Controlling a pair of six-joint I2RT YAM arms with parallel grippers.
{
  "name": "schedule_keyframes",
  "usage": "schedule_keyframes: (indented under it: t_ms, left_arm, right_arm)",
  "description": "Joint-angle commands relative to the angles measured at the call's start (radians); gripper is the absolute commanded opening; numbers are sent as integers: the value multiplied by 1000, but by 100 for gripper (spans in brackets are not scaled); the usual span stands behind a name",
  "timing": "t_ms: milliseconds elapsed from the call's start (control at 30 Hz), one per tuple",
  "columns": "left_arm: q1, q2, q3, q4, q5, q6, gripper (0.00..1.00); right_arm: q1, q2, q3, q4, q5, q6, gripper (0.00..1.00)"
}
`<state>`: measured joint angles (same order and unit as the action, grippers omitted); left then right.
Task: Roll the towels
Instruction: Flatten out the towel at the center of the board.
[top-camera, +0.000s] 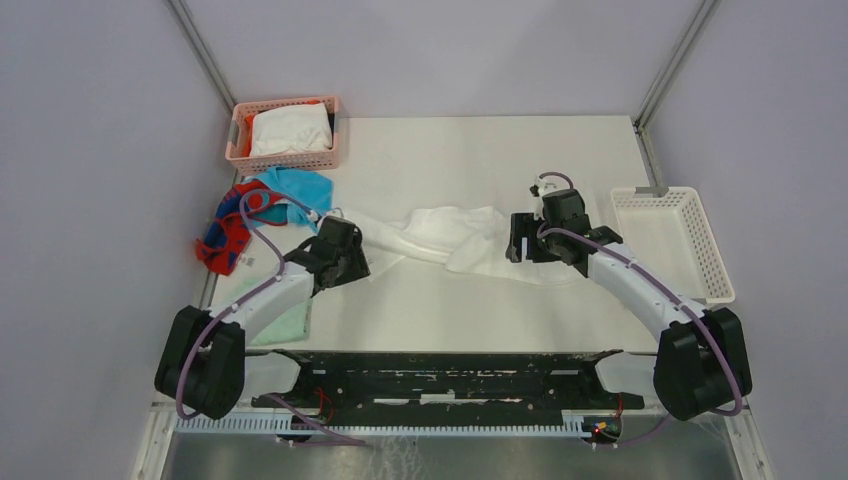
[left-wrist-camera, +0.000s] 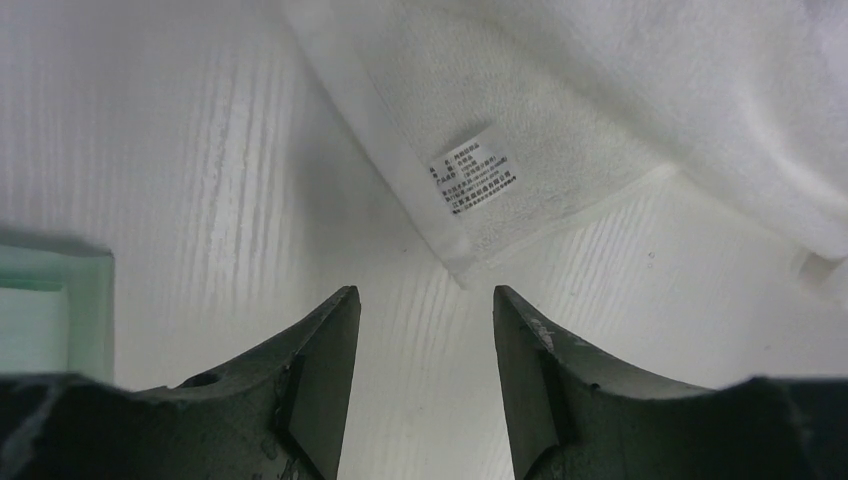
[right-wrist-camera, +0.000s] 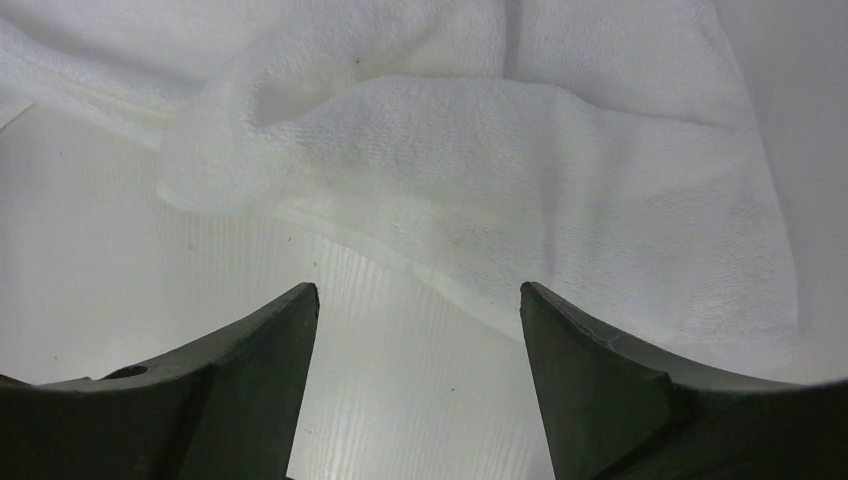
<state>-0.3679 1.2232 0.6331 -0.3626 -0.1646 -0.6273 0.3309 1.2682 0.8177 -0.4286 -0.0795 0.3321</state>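
Towels are what this job is about, and none of the loose ones looks rolled yet. The white towel (top-camera: 450, 235) lies in the middle of the bench (top-camera: 450, 150), bunched and twisted, stretched out between the two arms. The blue towel (top-camera: 300, 187) and the red towel (top-camera: 230, 235) sit in a heap at the left edge, close beside the left arm.

I think the step right now is getting the white towel flat, so it can be rolled after that. It is too crumpled to roll as it is.

The left end effector (left-wrist-camera: 423, 300) is open and holds nothing. A corner of the white towel, the one with the small label (left-wrist-camera: 475, 180), lies just in front of its fingers (left-wrist-camera: 320, 340), not between them.

The right end effector (right-wrist-camera: 418, 295) is open too, and wider. It holds nothing. The other end of the white towel lies just ahead of it, with the edge close to the tips but not inside.

The next move probably calls for each end effector to go forward and down a little, pinch its end of the towel, and pull gently apart. Pinching only one thin layer could be tricky, because the cloth is folded over itself on the right side.
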Motion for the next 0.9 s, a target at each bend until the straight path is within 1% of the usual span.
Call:
schedule_keyframes:
  t_ms: [0, 200, 400, 600, 800, 867]
  left_arm:
    - [-72, 84, 46, 17, -85, -41, 59]
    - [-119, 197, 108, 13, -168, -27, 59]
    - [-135, 237, 141, 16, -187, -25, 60]
    - [-150, 280, 134, 15, -193, -28, 58]
    - [-184, 351, 136, -15, -211, -31, 54]
    - [-195, 376, 138, -26, -217, -32, 47]
  right_arm:
    - [-4, -34, -13, 19, -16, -13, 82]
    - [-3, -56, -30, 24, -17, -18, 83]
    - [-3, -64, -45, 31, -18, -21, 83]
    - [-4, -67, -50, 40, -19, -21, 83]
    - [-3, -69, -52, 44, -17, -21, 83]
    - [-3, -67, -52, 44, -20, -20, 83]
